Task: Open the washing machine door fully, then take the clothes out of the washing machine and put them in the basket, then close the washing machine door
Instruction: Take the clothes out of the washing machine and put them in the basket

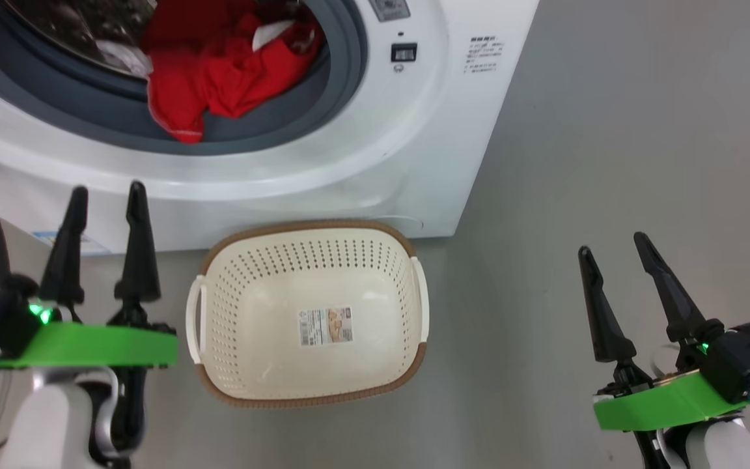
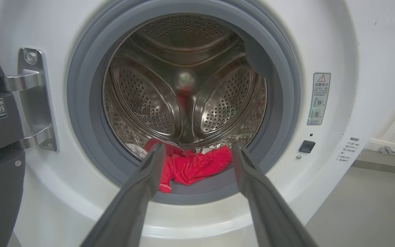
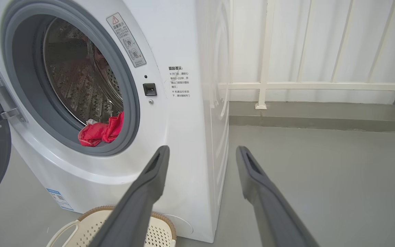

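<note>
Two spread, empty grippers are recorded: left gripper (image 1: 107, 189), right gripper (image 1: 612, 243). Red clothes (image 1: 219, 78) are heaped in the mouth of the washing machine (image 1: 414, 130); the basket (image 1: 310, 227) is set just before it.

Red clothes (image 1: 219, 75) spill from the open washing machine (image 1: 375, 166); the cream basket (image 1: 251, 273) stands before it.

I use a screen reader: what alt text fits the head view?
Red clothes spill over the gasket of an open washer, with an empty cream basket on the floor before it. The left gripper and right gripper hover either side, jaws open.
</note>
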You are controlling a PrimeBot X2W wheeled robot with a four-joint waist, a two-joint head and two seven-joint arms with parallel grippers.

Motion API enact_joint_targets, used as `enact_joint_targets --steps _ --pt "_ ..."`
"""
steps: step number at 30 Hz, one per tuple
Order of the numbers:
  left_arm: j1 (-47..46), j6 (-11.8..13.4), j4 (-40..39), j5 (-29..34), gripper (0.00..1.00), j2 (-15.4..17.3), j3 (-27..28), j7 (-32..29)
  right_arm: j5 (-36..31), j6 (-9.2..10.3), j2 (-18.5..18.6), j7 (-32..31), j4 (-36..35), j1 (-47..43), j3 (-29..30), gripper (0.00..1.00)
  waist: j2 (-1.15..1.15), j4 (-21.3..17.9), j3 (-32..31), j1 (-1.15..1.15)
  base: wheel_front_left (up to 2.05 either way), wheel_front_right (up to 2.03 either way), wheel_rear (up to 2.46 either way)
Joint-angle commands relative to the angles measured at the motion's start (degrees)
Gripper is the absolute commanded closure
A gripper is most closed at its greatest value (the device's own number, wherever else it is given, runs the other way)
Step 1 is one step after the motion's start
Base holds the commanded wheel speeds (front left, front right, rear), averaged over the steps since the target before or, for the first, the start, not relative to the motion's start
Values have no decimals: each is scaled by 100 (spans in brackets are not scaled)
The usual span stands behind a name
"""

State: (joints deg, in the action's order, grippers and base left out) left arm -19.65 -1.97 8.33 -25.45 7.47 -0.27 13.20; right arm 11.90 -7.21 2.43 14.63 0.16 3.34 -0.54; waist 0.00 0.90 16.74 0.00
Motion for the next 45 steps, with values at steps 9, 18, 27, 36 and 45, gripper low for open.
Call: enact_joint_targets --steps 9,18,27,36,45 --pt "-1125 -43 367 12 0 388 191 52 -115 -28 44 37 -201 406 -209 0 0 -50 735 0 0 0 0" --pt "-1989 -130 987 -22 0 424 163 106 -142 -28 44 37 -248 573 -254 0 0 -87 1111 0 0 0 0" --pt "-2995 144 1776 367 0 750 -22 -232 -161 -28 44 37 -268 716 -377 0 0 -262 1498 0 0 0 0" --pt "-3794 350 2507 663 0 1049 -264 -901 -54 -28 44 37 -329 856 -383 0 0 -480 1780 0 0 0 0" --pt "-4482 520 3294 1140 0 1395 -674 -1594 106 -28 44 37 -310 1011 -537 0 0 -632 2012 0 0 0 0"
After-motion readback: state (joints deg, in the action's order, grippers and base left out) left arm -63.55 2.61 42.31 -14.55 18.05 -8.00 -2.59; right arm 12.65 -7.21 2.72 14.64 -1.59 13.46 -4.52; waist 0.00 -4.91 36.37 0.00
